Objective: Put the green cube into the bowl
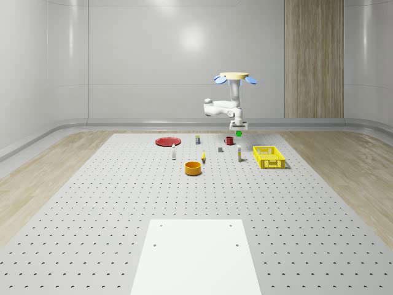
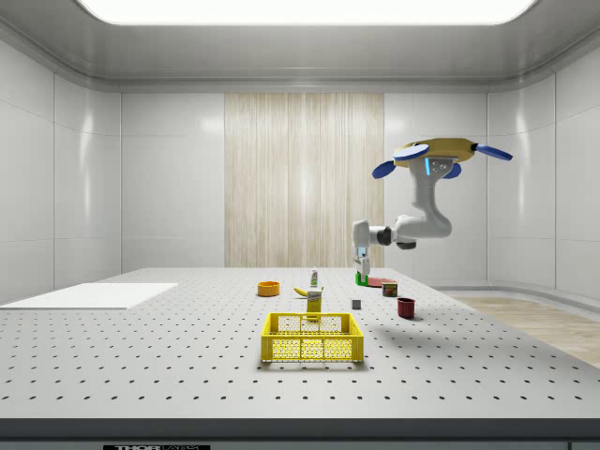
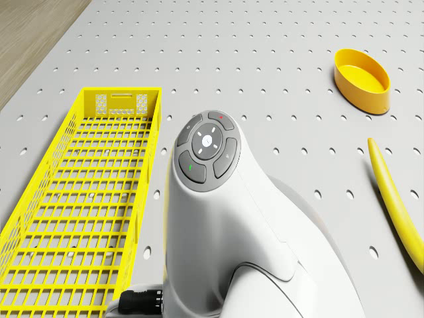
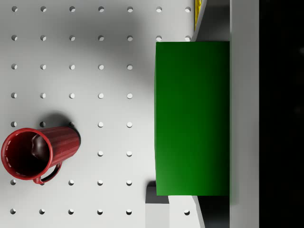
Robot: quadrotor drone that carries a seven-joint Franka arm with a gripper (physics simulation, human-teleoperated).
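The green cube (image 1: 239, 133) hangs in the air with my gripper (image 1: 238, 128) shut on it, a little above the table (image 1: 92, 203) near the red mug (image 1: 229, 140). In the wrist view the green cube (image 4: 192, 118) lies against a grey finger (image 4: 244, 118), with the red mug (image 4: 33, 154) on the table below. The orange bowl (image 1: 193, 168) stands on the table, nearer the camera and toward the whole-scene view's left of the cube. The drone (image 1: 235, 78) hovers high above the mug area, its arm (image 3: 225, 218) reaching down. In the side view the gripper (image 2: 361, 267) holds the cube (image 2: 361, 277).
A yellow basket (image 1: 268, 157) stands at the whole-scene view's right of the bowl. A banana (image 1: 203, 158), a small bottle, a sugar box, a grey block (image 1: 219, 149), a red plate (image 1: 166, 141) and a white sheet (image 1: 196, 258) also lie on the table.
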